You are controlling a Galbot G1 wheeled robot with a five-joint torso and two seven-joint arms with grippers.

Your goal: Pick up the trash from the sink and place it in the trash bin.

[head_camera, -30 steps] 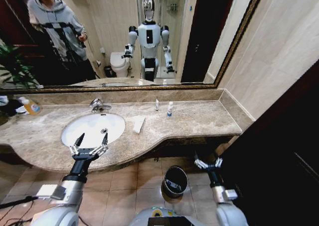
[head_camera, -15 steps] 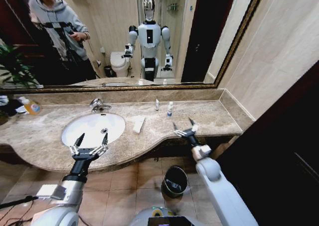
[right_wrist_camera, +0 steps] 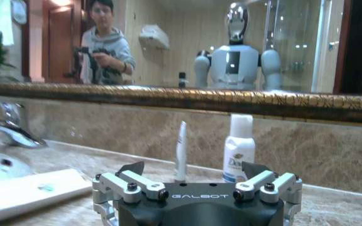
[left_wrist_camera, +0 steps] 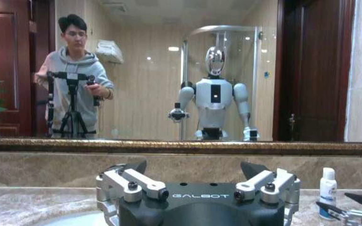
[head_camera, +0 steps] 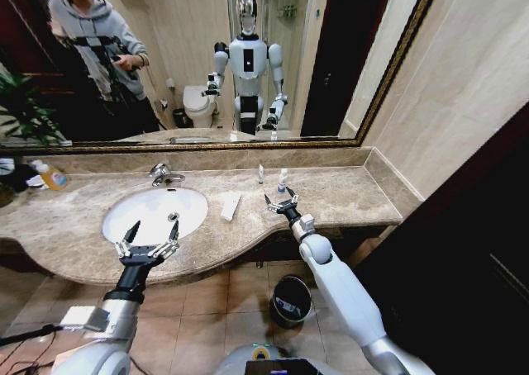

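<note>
The right gripper (head_camera: pixel 280 199), spread wide and empty, is held just before the white bottle with blue label (head_camera: pixel 283 180) standing on the beige marble counter (head_camera: pixel 347 195), while the open left gripper (head_camera: pixel 146 241) is poised at the large white oval sink (head_camera: pixel 140 211).

gilt-framed mirror (head_camera: pixel 207 61), beige wall tiles (head_camera: pixel 463 69), tiled floor (head_camera: pixel 215 309)

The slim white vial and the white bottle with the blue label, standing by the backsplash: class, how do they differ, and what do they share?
The slim white vial is thin and narrows toward its top; the white bottle is much wider, with a broad cap. The vial looks plain white, while the bottle carries a blue label. The bottle also stands a little taller than the vial. Both stand upright, side by side on the marble counter, just ahead of the open right gripper.
</note>
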